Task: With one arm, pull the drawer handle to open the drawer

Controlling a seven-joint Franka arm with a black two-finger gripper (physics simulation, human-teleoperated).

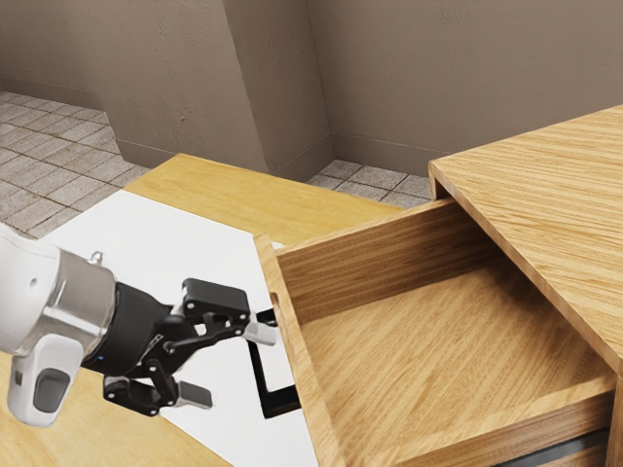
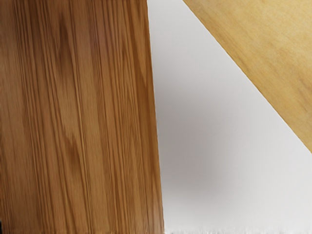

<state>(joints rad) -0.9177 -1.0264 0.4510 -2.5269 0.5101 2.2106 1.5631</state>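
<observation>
**Jaws.** Spread wide and holding nothing. In the exterior view, the upper finger [image 1: 258,334] lies at or just beside the upper end of the handle [image 1: 259,381]. The lower finger [image 1: 195,394] hangs well clear toward the exterior view's left. Contact at the upper finger cannot be confirmed.

**Handle.** A thin black bar on two short brackets, standing off the drawer's front panel [image 2: 73,122]. It appears rigid and smooth, probably metal. The best hold is across the middle of the bar, one finger on each side, so that the pull runs square to the panel.

**Drawer.** The drawer [image 1: 389,258] is drawn far out of the cabinet [image 1: 545,195], with its empty wooden floor exposed. The task therefore appears essentially met. The box looks stiff and fairly light. It would likely slide freely, but could bind if pulled off-axis.

**Surroundings.** The arm [image 1: 58,311] comes in low from the exterior view's left, over a white sheet [image 1: 165,243] on the table [image 1: 243,190]. A tiled floor [image 1: 49,165] and plain walls lie behind.
</observation>
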